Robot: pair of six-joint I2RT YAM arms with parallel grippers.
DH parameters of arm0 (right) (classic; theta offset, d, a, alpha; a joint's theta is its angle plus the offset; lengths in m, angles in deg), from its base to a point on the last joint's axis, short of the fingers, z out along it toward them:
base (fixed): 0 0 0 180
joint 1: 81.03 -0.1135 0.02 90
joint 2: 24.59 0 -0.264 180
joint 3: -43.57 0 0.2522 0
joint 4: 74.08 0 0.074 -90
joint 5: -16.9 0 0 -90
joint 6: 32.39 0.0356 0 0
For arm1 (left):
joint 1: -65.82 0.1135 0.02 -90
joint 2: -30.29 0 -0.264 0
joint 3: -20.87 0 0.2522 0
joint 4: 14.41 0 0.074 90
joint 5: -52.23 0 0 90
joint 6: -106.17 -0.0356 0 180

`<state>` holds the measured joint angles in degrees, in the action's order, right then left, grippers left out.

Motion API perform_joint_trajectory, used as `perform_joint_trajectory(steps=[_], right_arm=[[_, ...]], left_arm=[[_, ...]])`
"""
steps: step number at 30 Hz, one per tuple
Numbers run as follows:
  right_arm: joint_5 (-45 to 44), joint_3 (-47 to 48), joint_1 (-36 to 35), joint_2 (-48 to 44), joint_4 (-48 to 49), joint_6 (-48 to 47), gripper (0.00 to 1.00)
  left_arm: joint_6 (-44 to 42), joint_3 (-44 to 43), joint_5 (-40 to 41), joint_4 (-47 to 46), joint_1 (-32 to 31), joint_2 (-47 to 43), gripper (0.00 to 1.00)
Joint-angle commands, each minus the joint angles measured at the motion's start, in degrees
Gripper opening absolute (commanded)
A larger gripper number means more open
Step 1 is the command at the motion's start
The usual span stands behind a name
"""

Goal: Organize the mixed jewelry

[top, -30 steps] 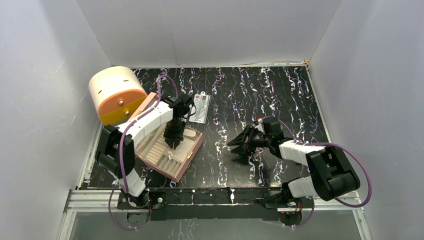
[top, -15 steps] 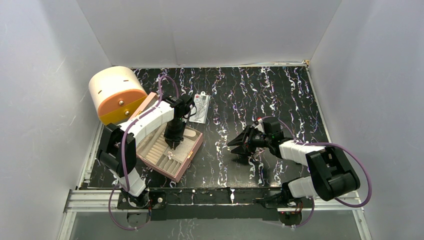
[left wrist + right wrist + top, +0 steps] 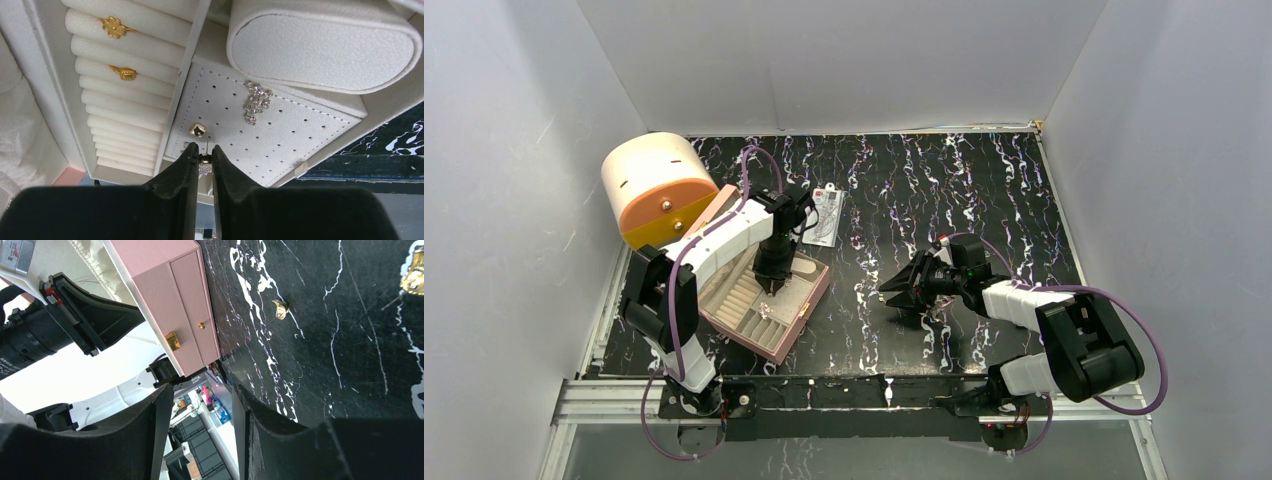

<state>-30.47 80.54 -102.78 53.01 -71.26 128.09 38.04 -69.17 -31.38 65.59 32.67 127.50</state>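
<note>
Though the left hand (image 3: 772, 284) hardly moves above the pink box (image 3: 799, 318), its wrist view shows it clenched on a tiny stud (image 3: 204, 160) over the perforated panel (image 3: 280, 130), still unseated; the right hand (image 3: 202, 390) gapes near a loose stud (image 3: 280, 309).

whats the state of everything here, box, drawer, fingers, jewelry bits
pink box: lid open
drawer: shut
left fingers: nearly shut, pinching a small stud over the panel
right fingers: open, empty
gold stud: seated in the panel
flower ring: tucked in ring rolls
gold ring: tucked in ring rolls
crystal earring: on the panel, pinned or loose unclear
loose stud: lying on the table, unsorted
</note>
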Motion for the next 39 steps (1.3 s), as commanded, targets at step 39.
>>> perform_joint_trajectory(steps=[39], right_arm=[[-0.2, 1.0, 0.2, -1.1, 0.6, -1.3, 0.55]], left_arm=[[-0.9, 2.4, -0.2, -0.1, 0.2, -0.4, 0.10]])
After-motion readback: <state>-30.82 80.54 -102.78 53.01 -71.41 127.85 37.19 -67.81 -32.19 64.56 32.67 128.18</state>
